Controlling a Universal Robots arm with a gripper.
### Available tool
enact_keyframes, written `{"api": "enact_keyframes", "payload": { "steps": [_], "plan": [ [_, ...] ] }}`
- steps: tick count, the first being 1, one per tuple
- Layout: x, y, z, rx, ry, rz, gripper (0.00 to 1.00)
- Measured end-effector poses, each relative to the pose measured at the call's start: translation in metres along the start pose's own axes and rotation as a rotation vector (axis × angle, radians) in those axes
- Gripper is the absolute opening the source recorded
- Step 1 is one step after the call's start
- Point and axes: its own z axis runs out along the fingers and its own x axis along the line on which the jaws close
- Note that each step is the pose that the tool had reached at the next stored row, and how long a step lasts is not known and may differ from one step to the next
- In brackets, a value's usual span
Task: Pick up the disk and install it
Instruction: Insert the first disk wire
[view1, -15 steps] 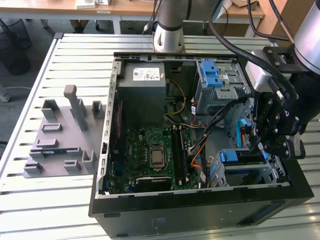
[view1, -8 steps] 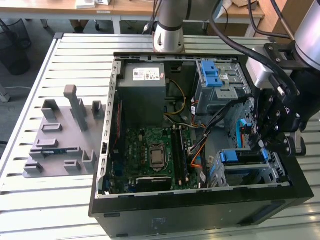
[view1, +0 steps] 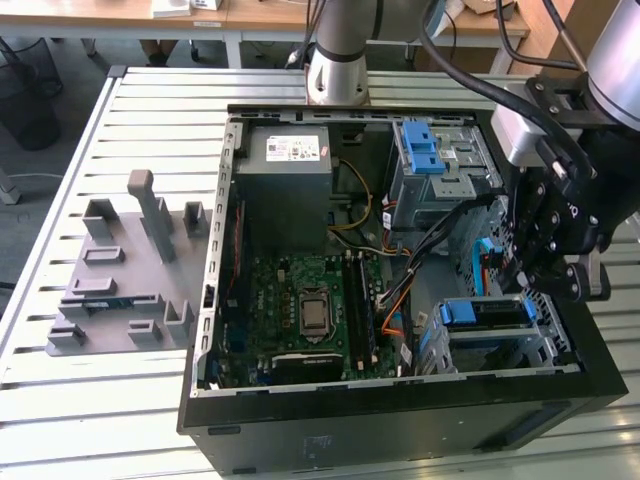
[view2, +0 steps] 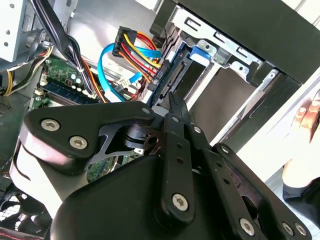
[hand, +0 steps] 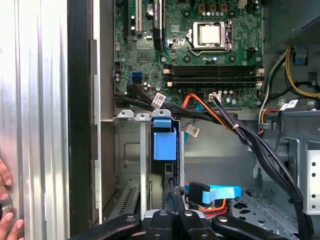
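While seated in its cage, the disk (hand: 164, 142) lies just beyond the gripper (hand: 173, 196) — jaws closed, empty.

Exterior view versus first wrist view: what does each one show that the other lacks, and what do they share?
The exterior view adds the arm's base, the grey box with a white sticker inside the case, and a grey fixture plate on the slatted table, at that view's left. The first wrist view adds a person's fingertips beside the case and a blue cable plug. Both show the motherboard with its processor socket, and the disk in its blue frame, sitting in the drive cage.
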Motion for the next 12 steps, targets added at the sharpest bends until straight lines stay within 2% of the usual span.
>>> {"api": "enact_keyframes", "payload": {
  "steps": [5,9,12],
  "plan": [
    [-0.0018,0.0001,-0.0001,0.0179,-0.0015,0.000,0.11],
    [-0.0035,0.0002,-0.0001,0.0255,-0.0024,0.000,0.11],
    [-0.0057,0.0003,-0.0001,0.0272,-0.0025,0.000,0.11]
  ]
}}
